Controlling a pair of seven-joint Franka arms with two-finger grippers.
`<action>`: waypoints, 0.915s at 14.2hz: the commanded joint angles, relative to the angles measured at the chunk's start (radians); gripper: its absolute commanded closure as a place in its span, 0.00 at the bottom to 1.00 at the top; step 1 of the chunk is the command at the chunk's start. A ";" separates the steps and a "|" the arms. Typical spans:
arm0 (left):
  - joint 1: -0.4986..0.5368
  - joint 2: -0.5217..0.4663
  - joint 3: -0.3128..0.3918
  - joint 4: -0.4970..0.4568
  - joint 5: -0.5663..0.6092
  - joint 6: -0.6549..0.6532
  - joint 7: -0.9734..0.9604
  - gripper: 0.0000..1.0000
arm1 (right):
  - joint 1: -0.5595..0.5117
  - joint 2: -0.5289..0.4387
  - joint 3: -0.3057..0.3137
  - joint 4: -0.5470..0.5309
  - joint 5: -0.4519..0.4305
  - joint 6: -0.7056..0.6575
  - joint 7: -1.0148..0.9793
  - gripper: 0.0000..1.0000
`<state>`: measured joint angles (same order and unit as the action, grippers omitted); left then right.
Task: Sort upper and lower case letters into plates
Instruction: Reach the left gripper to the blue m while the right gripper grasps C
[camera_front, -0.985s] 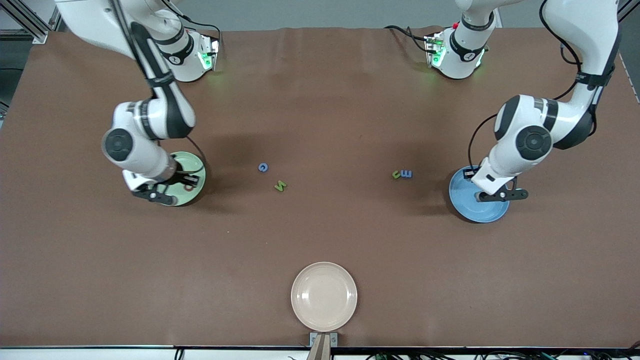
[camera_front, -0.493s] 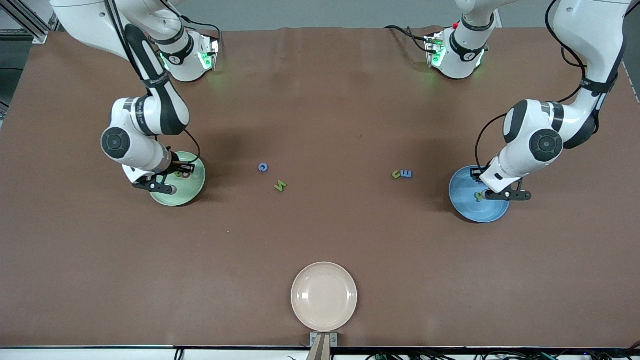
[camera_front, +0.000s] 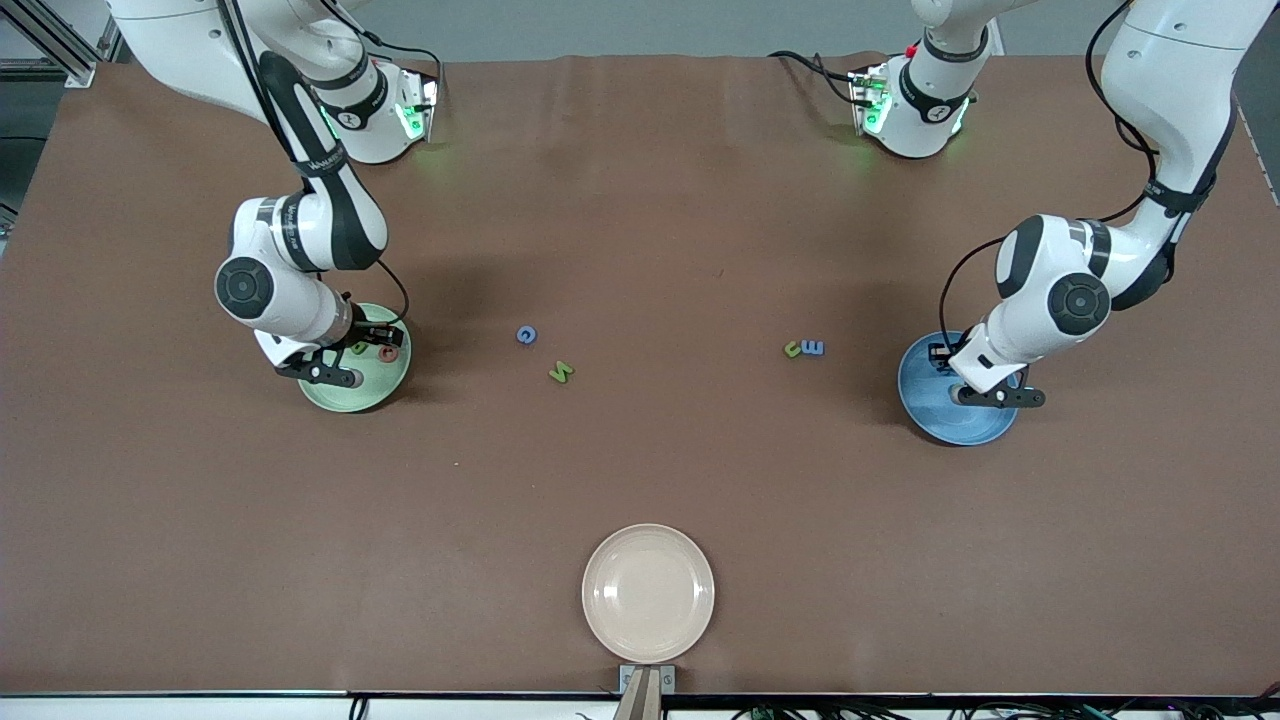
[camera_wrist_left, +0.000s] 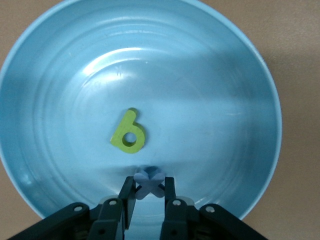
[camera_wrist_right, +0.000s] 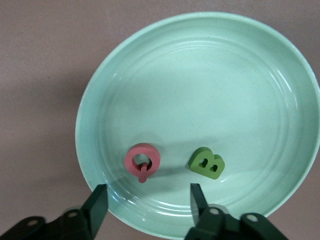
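Holding a small blue x-shaped letter (camera_wrist_left: 149, 183) between its clenched fingers (camera_wrist_left: 127, 196), the left gripper (camera_wrist_left: 148, 192) is hanging over the blue plate (camera_front: 935, 418), just above the dish floor by the rim. A green lowercase b (camera_wrist_left: 128, 132) is lying flat in that same plate, close to the held letter but not touching it.

The right gripper (camera_wrist_right: 148, 199) is hovering over the pale green plate (camera_front: 345, 400) with its fingers spread wide and gripping nothing. Inside that plate a pink-red Q (camera_wrist_right: 142, 161) and a green B (camera_wrist_right: 206, 163) are lying flat, side by side and apart, only the Q sitting under the gap between the open fingers.

Taking the cream-beige plate (camera_front: 648, 593) as reference: it is sitting empty at the table edge nearest the front camera, midway between the two arms. Everything else is lying farther from the front camera than it. A blue G (camera_front: 526, 335) and a green N (camera_front: 561, 372) are lying loose on the brown table (camera_front: 640, 470) toward the right arm's end, near each other, the N the closer of the two to the beige plate. A green letter (camera_front: 793, 349) and a blue letter (camera_front: 814, 348) are lying touching each other toward the left arm's end; can't read which letters those are. The green and blue plates are well apart from the beige one, at either arm's end.
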<state>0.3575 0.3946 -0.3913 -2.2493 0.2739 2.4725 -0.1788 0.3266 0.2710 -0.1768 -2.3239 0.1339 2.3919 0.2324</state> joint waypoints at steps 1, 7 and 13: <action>0.015 -0.019 -0.015 0.008 0.016 -0.003 0.004 0.57 | 0.025 -0.035 0.016 -0.003 0.009 0.001 0.117 0.00; 0.009 -0.086 -0.095 0.057 0.002 -0.176 -0.078 0.00 | 0.248 -0.032 0.023 -0.003 0.024 0.120 0.439 0.00; 0.009 -0.086 -0.290 0.068 -0.022 -0.188 -0.887 0.00 | 0.419 0.054 0.022 0.000 0.052 0.280 0.631 0.00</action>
<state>0.3584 0.3193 -0.6222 -2.1818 0.2594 2.3012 -0.7446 0.7086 0.2884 -0.1453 -2.3165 0.1729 2.6140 0.8171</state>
